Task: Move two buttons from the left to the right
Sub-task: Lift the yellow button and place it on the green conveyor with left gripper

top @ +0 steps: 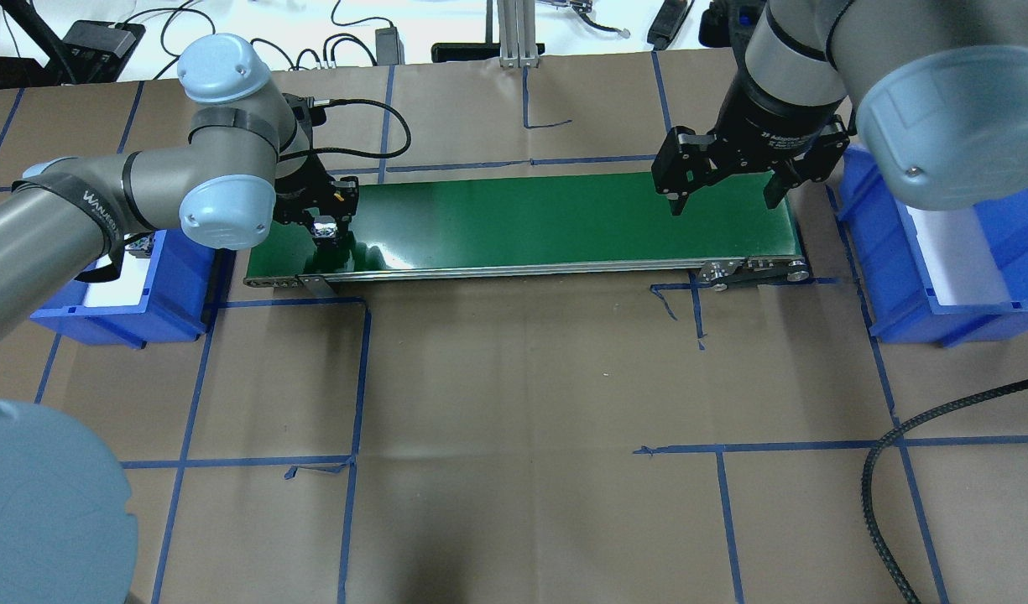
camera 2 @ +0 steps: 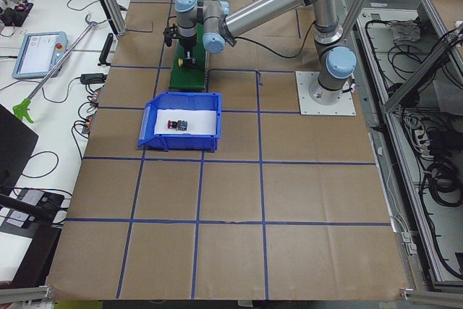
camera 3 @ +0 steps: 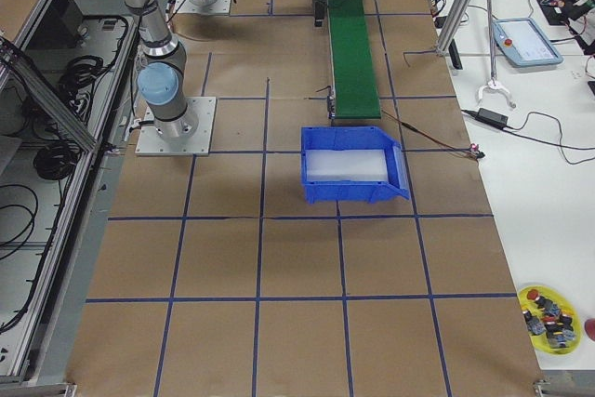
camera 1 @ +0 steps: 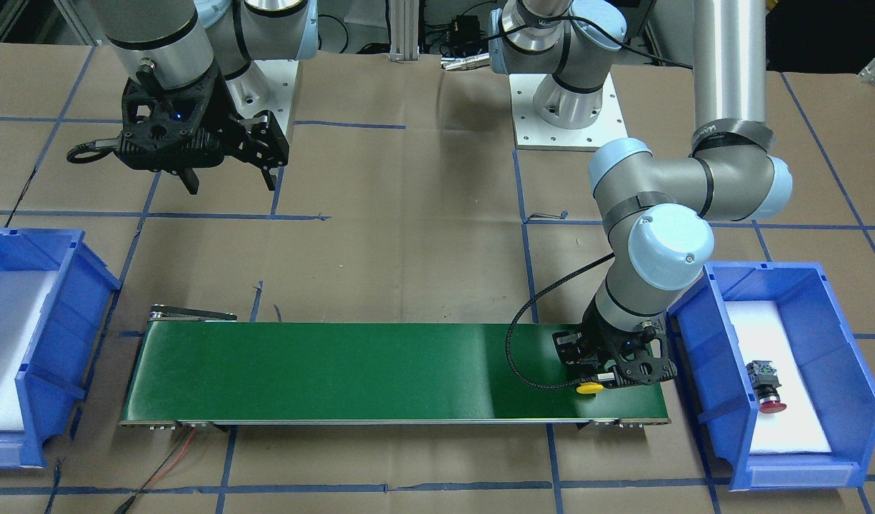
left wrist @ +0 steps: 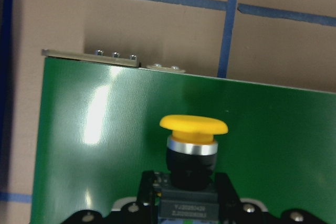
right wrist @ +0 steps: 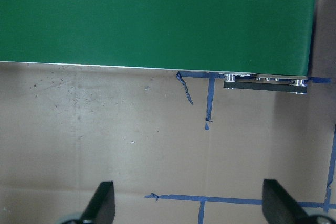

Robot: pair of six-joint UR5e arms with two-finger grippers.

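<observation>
Broadly, seen from the front-facing camera, the belt (camera 1: pixel 337 371) runs from 3 o'clock to 9 o'clock, with the left bin (camera 1: pixel 855 371) off its 3 o'clock end and the right bin (camera 1: pixel 73 307) off its 9 o'clock end. At the 3 o'clock end the left gripper (camera 1: pixel 608 375) sits low over the green surface, clenched on the yellow button (camera 1: pixel 588 388). The wrist view shows the grey rear block pinched between the jaws, with the black body and cap sticking out clear of them. That button's long axis lies across the belt, cap toward 6 o'clock and the near edge; whether it touches the surface I cannot tell. The right gripper (camera 1: pixel 230 182) hangs well apart from it, near the belt's 9 o'clock end, jaws spread wide and holding nothing. So the relation that matters, as I judge it, runs along the belt: the yellow button is at the left end and the waiting gripper at the other, so letting go here would leave the belt to carry the button across. The red button (camera 1: pixel 767 385) lies on its side in the left bin, at 3 o'clock from the left gripper just past the bin wall, cap toward 6 o'clock — the left arm is much the nearer one to fetch it.
</observation>
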